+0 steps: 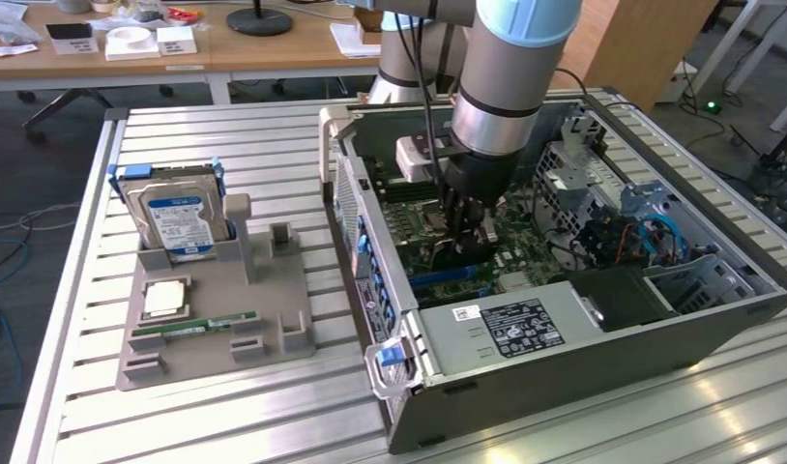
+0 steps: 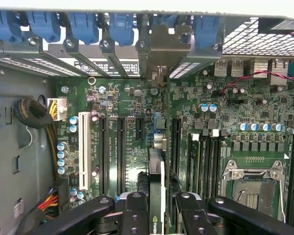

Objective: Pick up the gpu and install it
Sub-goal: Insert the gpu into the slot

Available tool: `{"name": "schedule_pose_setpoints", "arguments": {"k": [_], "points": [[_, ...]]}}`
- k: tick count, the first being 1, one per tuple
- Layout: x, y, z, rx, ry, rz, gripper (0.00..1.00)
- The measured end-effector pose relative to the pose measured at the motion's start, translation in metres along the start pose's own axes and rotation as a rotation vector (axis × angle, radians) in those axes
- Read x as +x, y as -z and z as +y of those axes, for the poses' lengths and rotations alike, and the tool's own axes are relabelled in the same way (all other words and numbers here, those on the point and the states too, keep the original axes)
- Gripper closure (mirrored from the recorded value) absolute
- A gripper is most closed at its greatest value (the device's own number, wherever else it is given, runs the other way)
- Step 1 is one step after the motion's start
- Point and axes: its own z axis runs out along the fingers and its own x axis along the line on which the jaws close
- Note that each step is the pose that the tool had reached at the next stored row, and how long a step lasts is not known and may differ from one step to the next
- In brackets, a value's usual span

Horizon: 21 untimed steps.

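Standing well off to the exterior view's left of the claw (image 1: 465, 232), hard drive (image 1: 174, 220) is not involved. Inside open case (image 1: 358, 203), claw is clamped on the gpu (image 2: 156, 169), held edge-on low over motherboard (image 2: 264, 105). Seated or not: cannot tell. Judgement: keep card upright, bracket (image 2: 161, 44) at the rear opening ahead of claw, push straight and evenly.

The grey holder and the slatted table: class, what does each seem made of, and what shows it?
The grey holder looks like matt plastic: dull, even grey, blocky posts. The slatted table looks like bare metal, probably aluminium: silvery ribbed slats with bright reflections.
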Motion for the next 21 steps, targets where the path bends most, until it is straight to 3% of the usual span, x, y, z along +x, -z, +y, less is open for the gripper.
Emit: {"name": "schedule_pose_setpoints", "arguments": {"k": [21], "points": [[0.0022,-0.0008,0.0003,0.0006,-0.032,0.0035,0.74]]}}
